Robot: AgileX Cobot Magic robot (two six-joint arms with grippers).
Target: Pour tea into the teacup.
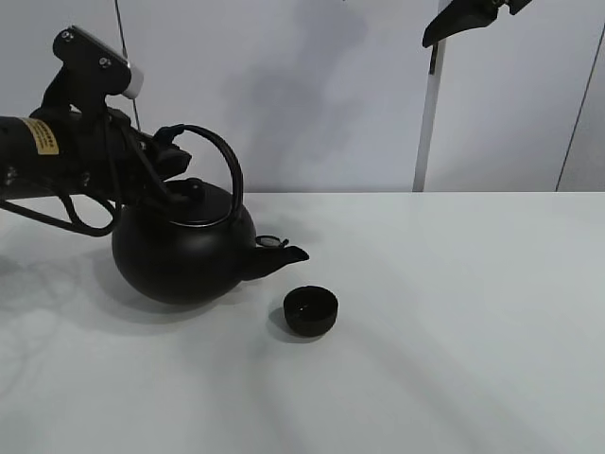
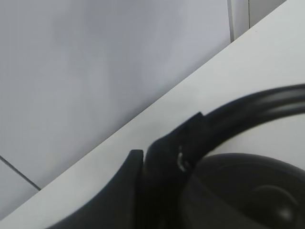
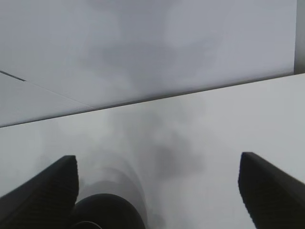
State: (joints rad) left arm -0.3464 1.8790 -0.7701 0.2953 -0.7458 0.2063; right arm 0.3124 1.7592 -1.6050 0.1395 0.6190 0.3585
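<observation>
A big black round kettle [image 1: 184, 251] with an arched handle [image 1: 225, 161] is at the left of the white table [image 1: 454, 322]. Its spout [image 1: 288, 253] points right, toward the teacup. My left gripper [image 1: 173, 154] is shut on the handle's back end. In the left wrist view, my left gripper [image 2: 159, 160] clamps the handle [image 2: 257, 106] above the kettle's top [image 2: 248, 191]. The teacup [image 1: 310, 310], small, black and handleless, stands just below and to the right of the spout, apart from it. No stream shows. My right gripper [image 1: 468, 21] is raised high at the back and, in its wrist view [image 3: 159, 191], is open and empty.
A white post [image 1: 427, 123] stands against the wall behind the table. The table's back edge meets the wall just behind the kettle. A dark round shape [image 3: 107, 212] sits at the edge of the right wrist view; I cannot tell what it is.
</observation>
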